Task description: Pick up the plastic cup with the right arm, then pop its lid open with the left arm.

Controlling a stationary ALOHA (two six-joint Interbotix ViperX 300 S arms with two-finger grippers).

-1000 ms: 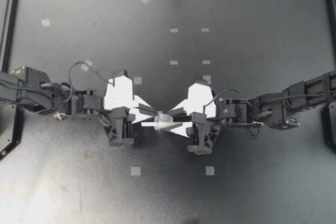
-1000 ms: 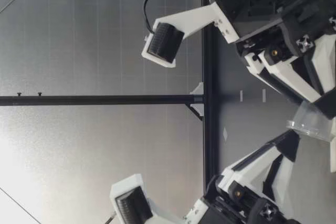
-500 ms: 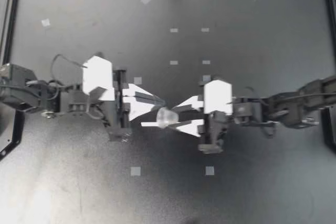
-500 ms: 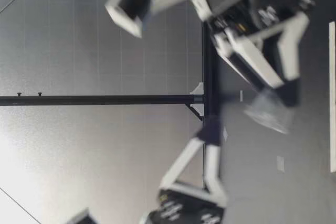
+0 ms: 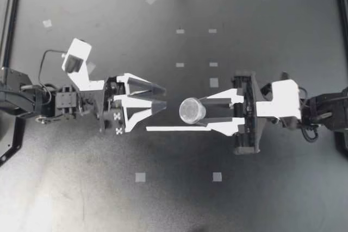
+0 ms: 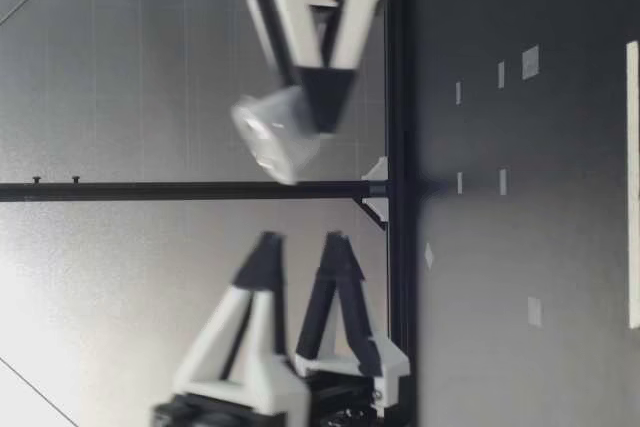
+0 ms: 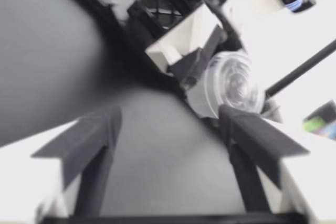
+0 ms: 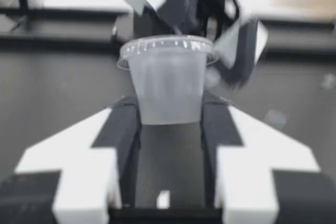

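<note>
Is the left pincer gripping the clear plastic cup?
No: in the top view the clear plastic cup sits between the fingers of the right pincer, while the left pincer stands apart from it, empty.

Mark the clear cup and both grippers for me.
clear cup (image 8: pixel 167 85), right wrist view, middle of its side wall.
right gripper (image 5: pixel 204 110), top view, midway between its fingertips.
left gripper (image 5: pixel 163 96), top view, midway between its fingertips.
</note>
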